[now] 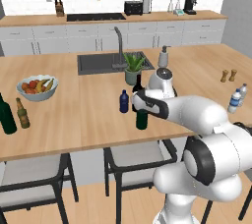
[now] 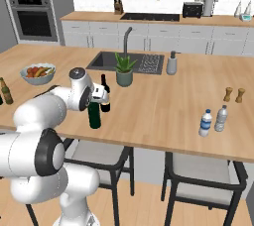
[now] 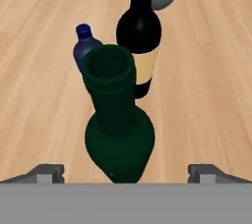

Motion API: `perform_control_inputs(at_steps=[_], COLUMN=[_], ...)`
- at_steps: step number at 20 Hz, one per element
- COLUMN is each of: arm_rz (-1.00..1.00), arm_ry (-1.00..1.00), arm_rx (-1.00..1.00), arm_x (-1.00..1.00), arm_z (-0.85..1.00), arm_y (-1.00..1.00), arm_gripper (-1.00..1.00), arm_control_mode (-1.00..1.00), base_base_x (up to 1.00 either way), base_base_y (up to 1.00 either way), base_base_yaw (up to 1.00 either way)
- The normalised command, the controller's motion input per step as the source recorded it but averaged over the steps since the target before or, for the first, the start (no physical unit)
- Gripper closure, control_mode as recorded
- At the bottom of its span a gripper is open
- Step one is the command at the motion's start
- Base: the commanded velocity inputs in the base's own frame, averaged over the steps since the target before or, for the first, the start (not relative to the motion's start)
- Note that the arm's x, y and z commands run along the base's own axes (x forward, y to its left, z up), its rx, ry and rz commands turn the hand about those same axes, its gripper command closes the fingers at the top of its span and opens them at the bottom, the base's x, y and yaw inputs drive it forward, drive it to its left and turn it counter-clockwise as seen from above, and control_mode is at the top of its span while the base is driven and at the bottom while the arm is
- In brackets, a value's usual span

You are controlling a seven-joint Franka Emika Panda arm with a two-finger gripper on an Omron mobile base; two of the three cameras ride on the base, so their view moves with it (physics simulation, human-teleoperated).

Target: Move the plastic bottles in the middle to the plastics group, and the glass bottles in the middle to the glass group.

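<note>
Now, end effector (image 3: pixel 126 171): fingers spread wide, poised above the slim green bottle, one tip on either side of it, nothing pinched.
Slim green bottle (image 3: pixel 117 120): upright on the worktop (image 3: pixel 206 85), nearest the worktop's front edge of the middle three; its open mouth faces the hand camera.
Near-black wine bottle (image 3: pixel 140 46): cream label, upright just behind the slim green bottle, close to it.
Dark blue bottle (image 1: pixel 124 101): upright just left of the slim green bottle, near it.
Glass group: stout green bottle (image 1: pixel 7 116) and amber bottle (image 1: pixel 22 113), well left of the slim green bottle, near the fruit bowl (image 1: pixel 37 88).
Plastics group: two clear water bottles (image 2: pixel 212 120), well right of the slim green bottle.
Potted plant (image 2: pixel 124 70): behind the slim green bottle, by the sink (image 2: pixel 130 62).
</note>
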Motion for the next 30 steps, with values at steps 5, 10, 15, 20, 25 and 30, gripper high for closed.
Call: perform_control_inputs(at_steps=[5, 10, 15, 20, 25, 30], arm_rz=[0.06, 0.06, 0.04, 0.01, 0.00, 0.00], arm_ry=[0.00, 0.00, 0.00, 0.00, 0.00, 0.00], arm_rx=[0.00, 0.00, 0.00, 0.00, 0.00, 0.00], arm_x=[0.08, 0.05, 0.01, 0.04, 0.07, 0.08], arm_z=[-0.04, -0.10, -0.11, -0.05, 0.00, 0.00], arm_y=[0.01, 0.04, 0.06, 0.12, 0.00, 0.00], arm_gripper=[-1.00, -1.00, -1.00, -1.00, -1.00, -1.00], arm_control_mode=[-1.00, -1.00, -1.00, -1.00, -1.00, -1.00], base_base_x=[0.00, 0.00, 0.00, 0.00, 0.00, 0.00], base_base_y=[0.00, 0.00, 0.00, 0.00, 0.00, 0.00], base_base_yaw=[0.00, 0.00, 0.00, 0.00, 0.00, 0.00])
